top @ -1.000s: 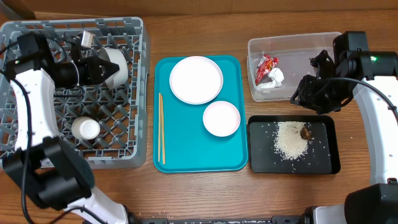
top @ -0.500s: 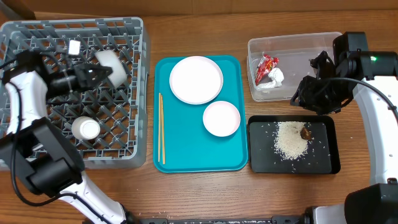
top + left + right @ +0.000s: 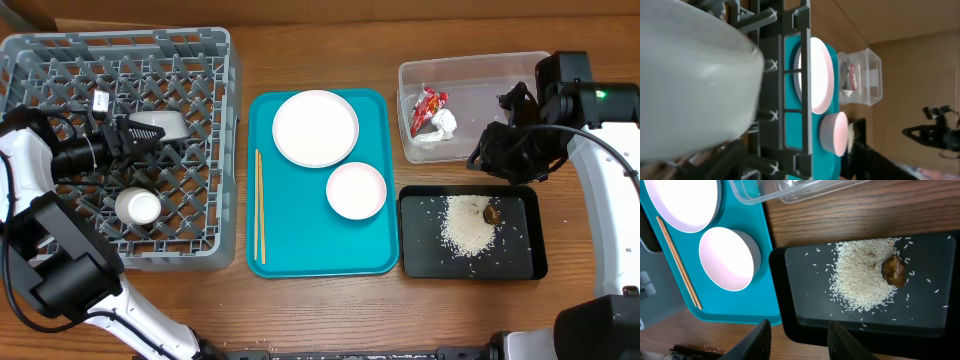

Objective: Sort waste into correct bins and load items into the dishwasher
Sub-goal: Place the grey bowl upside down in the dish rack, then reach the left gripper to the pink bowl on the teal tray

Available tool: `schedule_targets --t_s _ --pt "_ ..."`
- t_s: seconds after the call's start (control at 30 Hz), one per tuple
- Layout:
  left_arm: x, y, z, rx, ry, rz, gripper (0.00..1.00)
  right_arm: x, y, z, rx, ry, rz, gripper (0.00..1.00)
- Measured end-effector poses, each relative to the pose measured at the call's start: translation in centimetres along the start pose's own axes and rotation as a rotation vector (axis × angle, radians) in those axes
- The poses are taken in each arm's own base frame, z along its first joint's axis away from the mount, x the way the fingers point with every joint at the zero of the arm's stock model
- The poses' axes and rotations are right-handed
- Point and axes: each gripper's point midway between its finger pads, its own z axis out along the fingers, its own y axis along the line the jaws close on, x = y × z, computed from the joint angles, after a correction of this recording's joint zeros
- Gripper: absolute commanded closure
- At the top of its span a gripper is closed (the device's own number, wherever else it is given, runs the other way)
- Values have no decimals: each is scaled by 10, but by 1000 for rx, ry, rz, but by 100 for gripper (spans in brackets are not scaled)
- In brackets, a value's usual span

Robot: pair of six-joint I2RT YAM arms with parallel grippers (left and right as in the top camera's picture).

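Observation:
The grey dish rack [image 3: 215, 150] stands at the left. A white bowl [image 3: 162, 124] lies on its side inside it and fills the left wrist view [image 3: 690, 80]. My left gripper [image 3: 150, 140] is right beside this bowl, jaws apart. A small white cup [image 3: 138, 207] sits lower in the rack. On the teal tray [image 3: 300, 250] are a white plate [image 3: 315, 127], a white bowl [image 3: 356, 190] and chopsticks [image 3: 258, 205]. The clear tub [image 3: 500, 75] holds a red wrapper [image 3: 428, 106] and a tissue [image 3: 442, 125]. Rice [image 3: 467, 222] and a brown scrap [image 3: 492, 213] lie in the black tray [image 3: 425, 255]. My right gripper [image 3: 799, 325] hangs open and empty over that tray's far edge.
The right arm's body [image 3: 525, 145] hovers between the clear tub and the black tray. Bare wooden table [image 3: 320, 310] runs along the front and at the far right. The rack's walls rise around the left gripper.
The left arm swung the white bowl down and left inside the rack, and its jaws have come apart. The right arm has not moved.

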Motion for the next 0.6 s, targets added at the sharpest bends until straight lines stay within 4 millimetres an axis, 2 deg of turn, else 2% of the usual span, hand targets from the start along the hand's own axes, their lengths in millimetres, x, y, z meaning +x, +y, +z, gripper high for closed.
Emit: schedule_targets --t_s 0.1,0.17,0.2,0.3,0.4,0.5,0.6 --pt "4 -3 -1 5 12 -28 12 3 -3 0 14 13 6 57" --pt "5 -11 -3 1 12 -14 0 7 -9 0 49 25 11 52" --pt "5 -17 -6 -5 9 1 0 8 -12 -1 71 29 20 51" --pt "7 -52 -11 -46 5 95 0 9 -24 -2 135 27 48 46" --pt "12 -94 -4 -96 24 232 0 7 -32 -3 182 14 76 42" --pt "29 -137 21 -152 90 366 0 5 -36 -4 211 1 93 39" --pt "52 -161 60 -225 194 451 0 4 -40 -5 231 -4 102 33"
